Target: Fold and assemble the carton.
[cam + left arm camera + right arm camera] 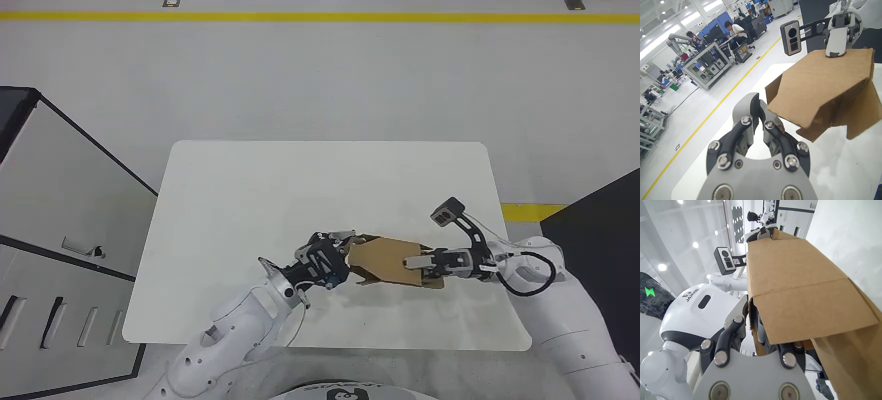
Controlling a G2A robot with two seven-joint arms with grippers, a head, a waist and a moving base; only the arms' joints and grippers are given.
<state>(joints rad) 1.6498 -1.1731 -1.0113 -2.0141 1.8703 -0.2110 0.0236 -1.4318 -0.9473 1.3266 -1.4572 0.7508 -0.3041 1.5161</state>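
Left end effector (759,106) nearest: clenched on nothing, tips just beside the near flap corner of the carton (821,83). Carton is a half-opened brown tube held over the worktop (300,190), its long axis running straight from one end effector to the other. At the carton's far end the right end effector (753,322) grasps a wall panel, one finger outside, one inside; the left, at the loose flaps, looks better placed to fold.
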